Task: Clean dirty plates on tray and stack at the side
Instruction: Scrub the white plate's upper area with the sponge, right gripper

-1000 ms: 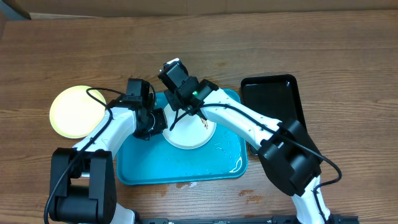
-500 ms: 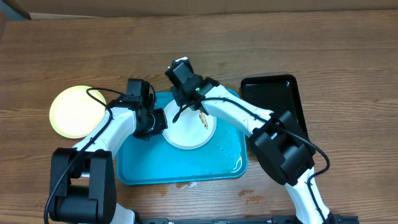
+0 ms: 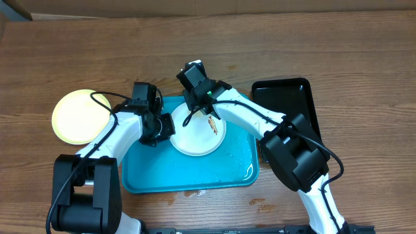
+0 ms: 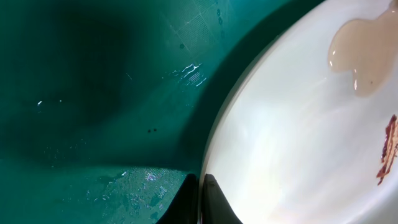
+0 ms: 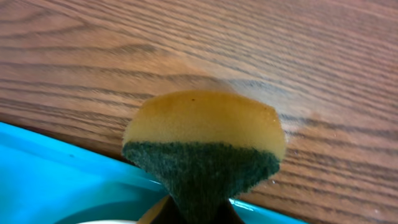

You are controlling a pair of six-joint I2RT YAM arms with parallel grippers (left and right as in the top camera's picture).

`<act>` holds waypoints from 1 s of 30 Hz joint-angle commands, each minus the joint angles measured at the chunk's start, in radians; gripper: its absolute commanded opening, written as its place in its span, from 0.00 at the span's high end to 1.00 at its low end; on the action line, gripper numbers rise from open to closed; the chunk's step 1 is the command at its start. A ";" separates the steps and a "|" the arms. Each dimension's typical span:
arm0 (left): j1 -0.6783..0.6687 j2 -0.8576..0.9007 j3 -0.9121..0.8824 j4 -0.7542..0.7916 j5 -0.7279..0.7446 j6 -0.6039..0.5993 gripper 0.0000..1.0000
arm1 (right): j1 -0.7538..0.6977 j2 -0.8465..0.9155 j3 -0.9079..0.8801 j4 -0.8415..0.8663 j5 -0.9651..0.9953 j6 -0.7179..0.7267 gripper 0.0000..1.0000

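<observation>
A white plate [image 3: 195, 138] with a brown smear [image 3: 212, 125] lies on the turquoise tray [image 3: 188, 172]. My left gripper [image 3: 164, 127] is shut on the plate's left rim; the left wrist view shows its jaws [image 4: 202, 200] pinching the rim of the plate [image 4: 298, 143], with the smear [image 4: 388, 149] and a pale puddle [image 4: 364, 50]. My right gripper [image 3: 194, 107] is shut on a yellow and green sponge [image 5: 205, 140] over the plate's far edge, by the tray's rim [image 5: 56, 168]. A yellow-green plate [image 3: 78, 116] lies on the table at left. No second white plate shows.
A glossy black tray [image 3: 286, 104] lies right of the turquoise tray. Water drops shine on the turquoise tray's floor [image 3: 237, 156]. Bare wooden table [image 3: 292, 45] lies behind both trays.
My right gripper with the sponge has shifted a little right along the plate's far edge, uncovering more of the smear. The left gripper and the plate have not moved.
</observation>
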 commanded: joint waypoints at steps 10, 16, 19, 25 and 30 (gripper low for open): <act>-0.006 0.011 0.009 -0.005 -0.012 -0.006 0.96 | -0.008 -0.046 -0.027 -0.065 0.135 0.040 0.96; -0.006 0.011 0.009 -0.001 -0.012 -0.006 0.96 | -0.007 -0.126 -0.027 -0.080 0.134 0.040 0.96; -0.006 0.011 0.008 -0.001 -0.012 -0.006 0.96 | -0.005 -0.169 -0.027 -0.084 0.125 0.040 0.96; -0.006 0.011 0.009 0.002 -0.012 -0.006 0.96 | -0.005 -0.188 -0.028 -0.072 0.010 0.041 0.96; -0.006 0.011 0.009 0.005 -0.012 -0.006 0.96 | -0.004 -0.150 -0.030 -0.065 -0.008 0.075 0.96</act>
